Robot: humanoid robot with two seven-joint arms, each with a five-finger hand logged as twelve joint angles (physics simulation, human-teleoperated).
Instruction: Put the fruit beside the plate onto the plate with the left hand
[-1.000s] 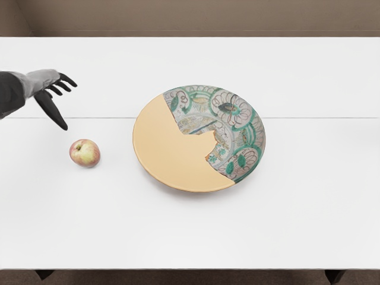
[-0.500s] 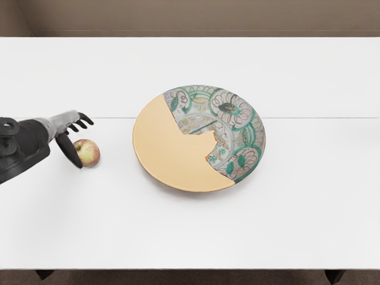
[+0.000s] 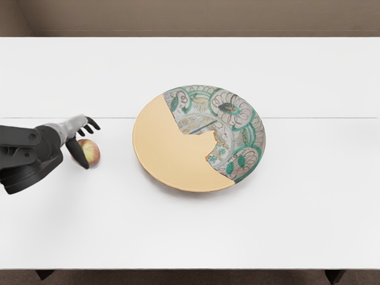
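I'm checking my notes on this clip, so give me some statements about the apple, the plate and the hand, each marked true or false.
1. The apple lies on the table, left of the plate. True.
2. The apple sits on the plate. False: it is on the table, apart from the plate.
3. The left hand is at the apple with fingers spread. True.
4. The right arm reaches over the plate. False: no right arm shows.
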